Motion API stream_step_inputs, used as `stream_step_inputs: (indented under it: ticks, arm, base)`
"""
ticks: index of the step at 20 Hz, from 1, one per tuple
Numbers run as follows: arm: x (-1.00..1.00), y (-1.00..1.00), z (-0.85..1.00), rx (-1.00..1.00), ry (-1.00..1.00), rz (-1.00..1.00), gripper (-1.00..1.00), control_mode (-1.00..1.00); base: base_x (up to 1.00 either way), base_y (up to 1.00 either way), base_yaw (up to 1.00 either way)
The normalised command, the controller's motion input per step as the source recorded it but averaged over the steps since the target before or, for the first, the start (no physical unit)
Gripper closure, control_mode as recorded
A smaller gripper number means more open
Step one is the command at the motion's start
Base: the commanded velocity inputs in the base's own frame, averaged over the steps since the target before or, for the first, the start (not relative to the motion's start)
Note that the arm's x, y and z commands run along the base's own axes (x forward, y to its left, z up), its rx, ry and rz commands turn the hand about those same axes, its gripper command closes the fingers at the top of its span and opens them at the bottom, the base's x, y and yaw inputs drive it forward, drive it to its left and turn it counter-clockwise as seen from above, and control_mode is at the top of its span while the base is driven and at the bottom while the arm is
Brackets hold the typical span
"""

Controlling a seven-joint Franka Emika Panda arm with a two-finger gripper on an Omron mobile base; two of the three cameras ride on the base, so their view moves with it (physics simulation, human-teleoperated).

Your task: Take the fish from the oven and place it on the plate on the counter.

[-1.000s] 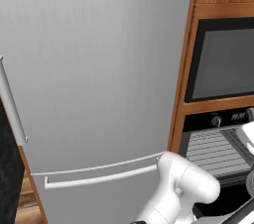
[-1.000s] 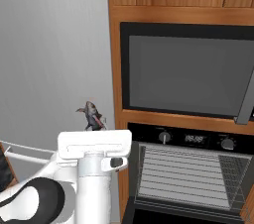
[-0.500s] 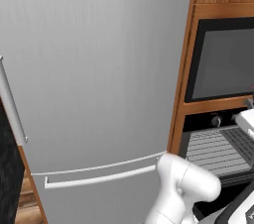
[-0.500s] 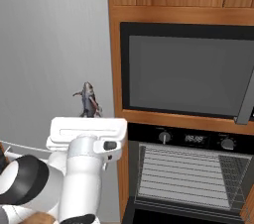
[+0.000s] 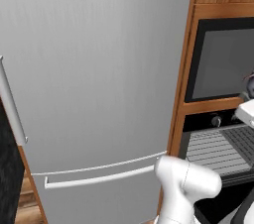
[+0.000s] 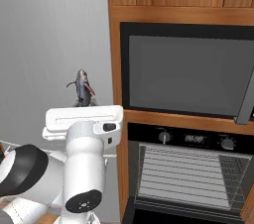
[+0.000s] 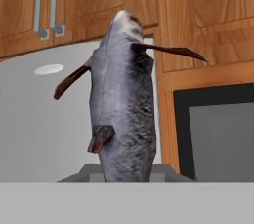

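Right base view: the end effector point(image 6: 83, 105) is clamped on the fish point(image 6: 82, 87), held upright in the air beside the oven point(image 6: 188, 178). Risk: gripped only at its tail end, the fish may slip during transit to the plate.

Grey fish point(image 6: 82, 88) with reddish-brown fins, standing upright in my claw point(image 6: 83, 103) before the grey refrigerator door, left of the oven point(image 6: 191, 173), whose black control strip with knobs and display tops a grey ribbed rack.
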Motion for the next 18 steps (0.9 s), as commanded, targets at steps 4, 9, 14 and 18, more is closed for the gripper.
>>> stream_step_inputs:
  ticks: [4, 9, 14, 18]
  arm:
    - [0.15, 0.43, -0.21, 0.00, 0.00, 0.00, 1.00, -1.00]
    - [0.00, 0.20, -0.04, 0.00, 0.00, 0.00, 1.00, 1.00]
    - [0.00, 0.00, 0.00, 0.00, 0.00, 0.00, 1.00, 1.00]
    - [0.00, 0.00, 0.00, 0.00, 0.00, 0.00, 1.00, 1.00]
  base:
    - [0.00, 0.00, 0.00]
    - [-0.13, 0.80, -0.01]
    - [-0.65, 0.89, -0.14]
    - [-1.00, -0.24, -0.24]
